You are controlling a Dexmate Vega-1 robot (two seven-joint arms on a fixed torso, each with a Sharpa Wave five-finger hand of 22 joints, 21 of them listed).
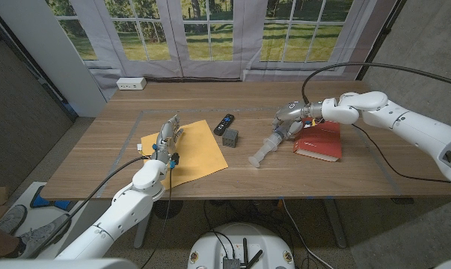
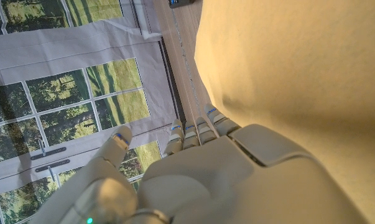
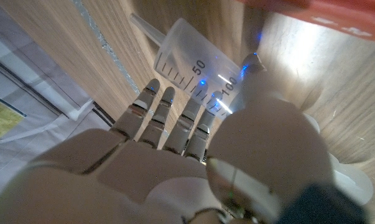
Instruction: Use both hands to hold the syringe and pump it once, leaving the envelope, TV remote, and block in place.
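Three views, taken in turn.

Head view: wooden surface (image 1: 337, 175) with bare stretches along its near edge and in the far middle below the windows (image 1: 210, 19). Clear syringe (image 1: 268, 149) lying right of centre, slanted, wider end toward the near edge, narrow tip up at the right hand (image 1: 289, 119). Red book (image 1: 319, 140) just beside it on the right; grey block (image 1: 230, 137) and black TV remote (image 1: 224, 123) to its left, block nearer, remote farther back. Yellow envelope (image 1: 189, 152) left of centre, the left hand (image 1: 165, 140) over its left part, fingers stretched out together and holding nothing. White socket box (image 1: 131, 84) on the table's far left corner. Right hand lowered over the syringe's upper end, fingers bent down around it; whether a grasp is closed cannot be told here.

Left wrist view: back of the left hand (image 2: 237, 180), fingers (image 2: 199, 129) straight and side by side clear of the envelope (image 2: 299, 68), nothing between them and the thumb. Window panes (image 2: 63, 106) and a strip of surface (image 2: 184, 50) beyond.

Right wrist view: translucent syringe (image 3: 193, 62) barrel with black scale marks reading 50 and 100, lying on the surface (image 3: 63, 43). Right hand (image 3: 193, 168) directly over it, fingers (image 3: 168, 121) reaching to the barrel's side and the thumb at its far side, tips at or touching the plastic; full closure cannot be told. Red book (image 3: 324, 15) edge close by.
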